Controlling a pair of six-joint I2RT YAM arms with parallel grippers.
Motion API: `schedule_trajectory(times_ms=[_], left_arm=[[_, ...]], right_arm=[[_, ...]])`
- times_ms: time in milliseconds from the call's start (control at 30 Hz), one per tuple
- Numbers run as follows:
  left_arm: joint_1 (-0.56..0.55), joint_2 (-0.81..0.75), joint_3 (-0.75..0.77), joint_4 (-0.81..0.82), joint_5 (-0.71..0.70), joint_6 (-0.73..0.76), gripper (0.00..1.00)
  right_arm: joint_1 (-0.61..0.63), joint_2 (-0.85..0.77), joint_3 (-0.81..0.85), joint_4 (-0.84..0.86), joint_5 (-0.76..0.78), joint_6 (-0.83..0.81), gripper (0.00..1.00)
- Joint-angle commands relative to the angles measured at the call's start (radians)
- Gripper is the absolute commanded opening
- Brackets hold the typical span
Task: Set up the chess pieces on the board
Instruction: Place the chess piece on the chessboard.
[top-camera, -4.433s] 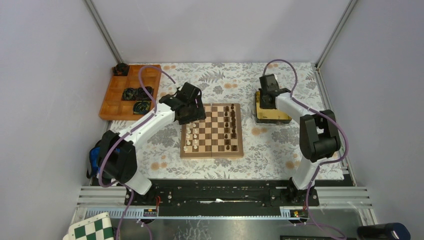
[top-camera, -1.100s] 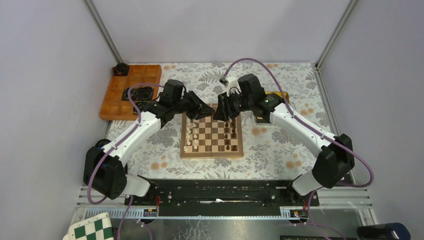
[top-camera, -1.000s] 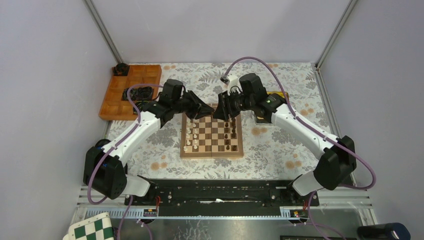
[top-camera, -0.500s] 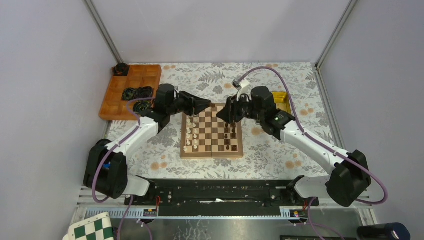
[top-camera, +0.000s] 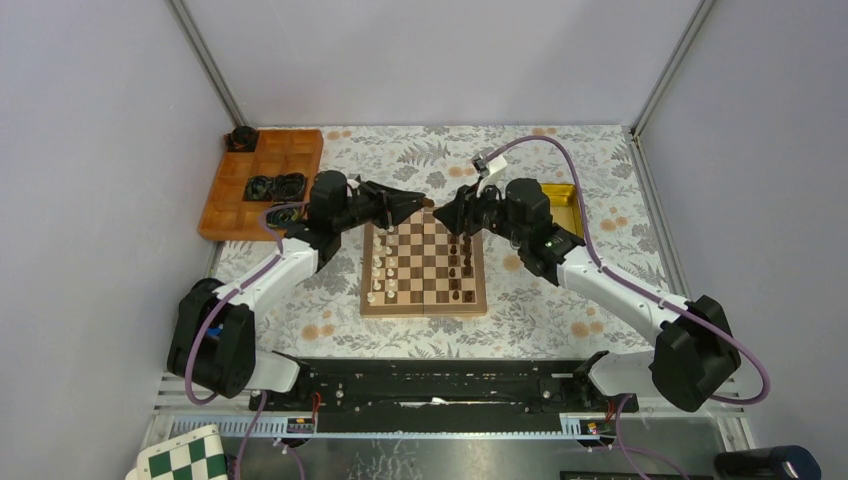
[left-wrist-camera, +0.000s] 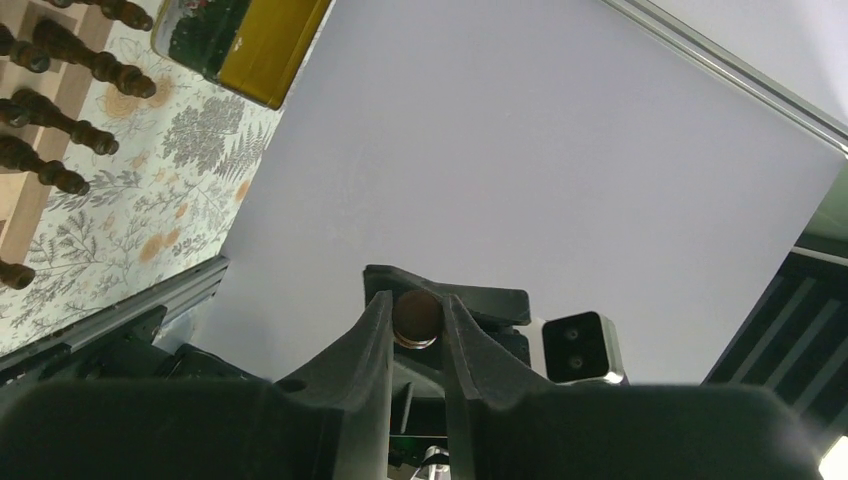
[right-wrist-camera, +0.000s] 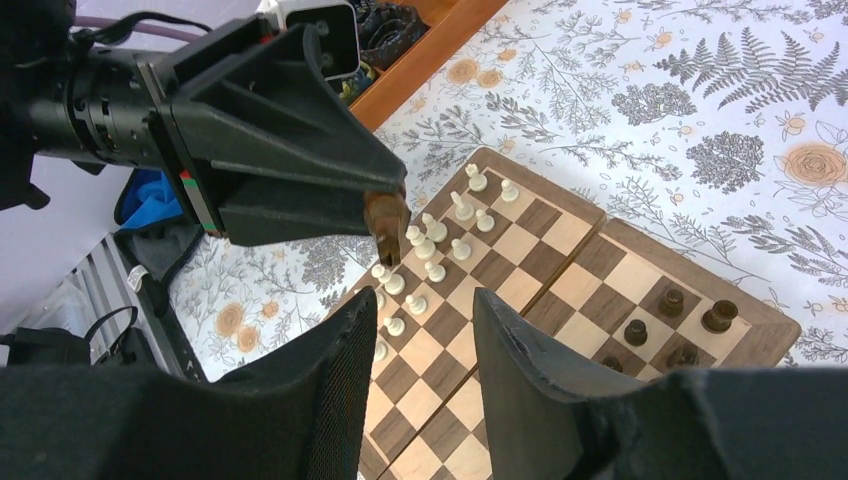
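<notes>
The wooden board (top-camera: 425, 262) lies mid-table, with cream chess pieces (top-camera: 382, 268) along its left side and dark ones (top-camera: 463, 256) along its right. My left gripper (top-camera: 424, 203) hangs above the board's far edge, shut on a dark brown piece (left-wrist-camera: 417, 316); the same piece (right-wrist-camera: 387, 217) shows at its tip in the right wrist view. My right gripper (top-camera: 444, 212) faces it tip to tip, open, with nothing between its fingers (right-wrist-camera: 347, 360). Below it the right wrist view shows cream pieces (right-wrist-camera: 432, 245) and dark pieces (right-wrist-camera: 690, 318) standing on the board (right-wrist-camera: 575, 285).
An orange tray (top-camera: 225, 208) with black ring-shaped items stands at the far left. A yellow box (top-camera: 563, 198) sits right of the board, behind the right arm. A green-and-white checkered board (top-camera: 185, 455) lies off the table at the bottom left.
Both arms have risen above the board's far edge. The left gripper has levelled out and closed on the dark piece. The right gripper has shifted left and now faces it.
</notes>
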Motion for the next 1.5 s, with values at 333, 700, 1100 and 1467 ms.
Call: schedule_trajectory(times_ms=[333,700,1100,1467], left_arm=[[0.005,-0.011,-0.035,0.072,0.033,-0.025,0.00],[0.003,0.001,-0.039,0.078,0.034,-0.026,0.00],[0.003,-0.001,-0.035,0.072,0.027,-0.024,0.00],[-0.009,-0.001,-0.029,0.070,0.020,-0.025,0.00]], right_arm=[[0.009,0.057,0.088,0.083,-0.035,0.020,0.43],[0.011,0.077,0.113,0.092,-0.056,0.031,0.38],[0.010,0.093,0.130,0.083,-0.074,0.044,0.30],[0.014,0.096,0.132,0.069,-0.082,0.048,0.24]])
